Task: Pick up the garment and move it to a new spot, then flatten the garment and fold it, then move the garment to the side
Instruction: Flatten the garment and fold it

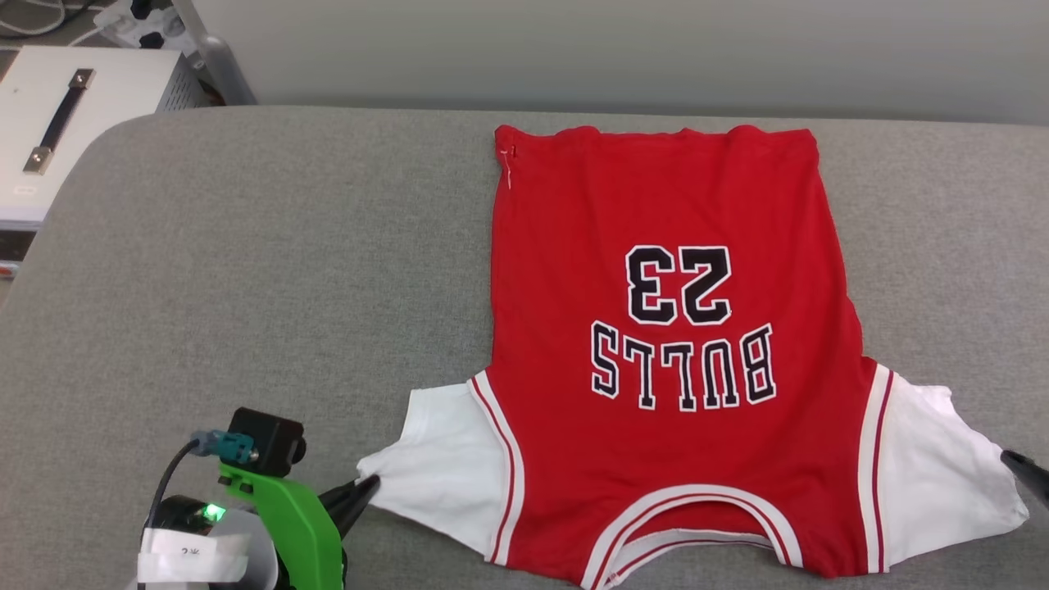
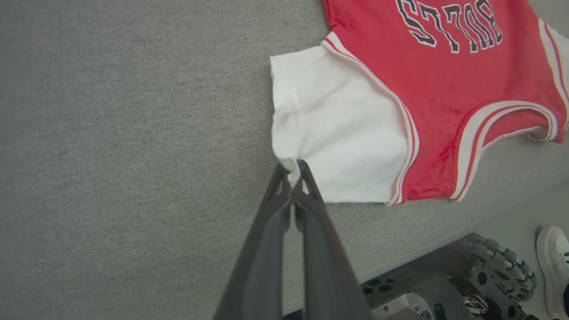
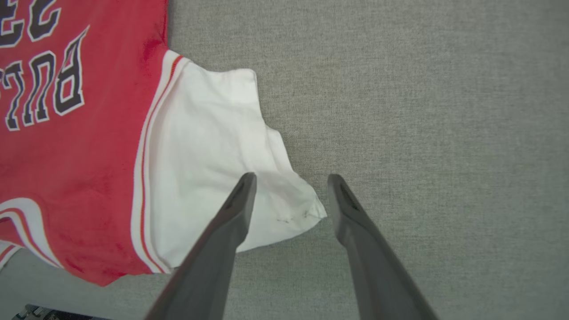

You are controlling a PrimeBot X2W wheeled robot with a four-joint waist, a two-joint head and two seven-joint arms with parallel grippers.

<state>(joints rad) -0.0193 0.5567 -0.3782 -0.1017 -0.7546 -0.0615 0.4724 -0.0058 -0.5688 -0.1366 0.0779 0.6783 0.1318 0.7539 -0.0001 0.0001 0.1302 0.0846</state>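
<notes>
Red and white, flat out on the grey tabletop [image 1: 287, 262]: found the garment [image 1: 680, 205] lying chest up, right of centre in the head view, hem to the far side, collar at the near edge, lettering upside down as seen from the robot. Caught the left pincer [image 2: 293, 171] clamped tight on the very tip of the left sleeve [image 2: 329, 133], a pinch of white cloth nipped between the dark fingers [image 2: 313, 209], sleeve drawn out to a point. Over on the other side, saw the right pincer [image 3: 291, 182] standing wide and gripping nothing, one finger over the corner of the right sleeve [image 3: 209, 146], the other over bare tabletop. Read that as the flattening step, and close to done: body smooth, both sleeves pulled outward, only light rumples at the hem and the sleeve tips. Reckoned folding to be next. Called for a fresh bite by the right pincer on its sleeve corner, or a shift to the hem, then a carry of cloth across the chest without dragging the body askew. Worth watching: thin sleeve cloth, easy to slip from so narrow a pinch.
</notes>
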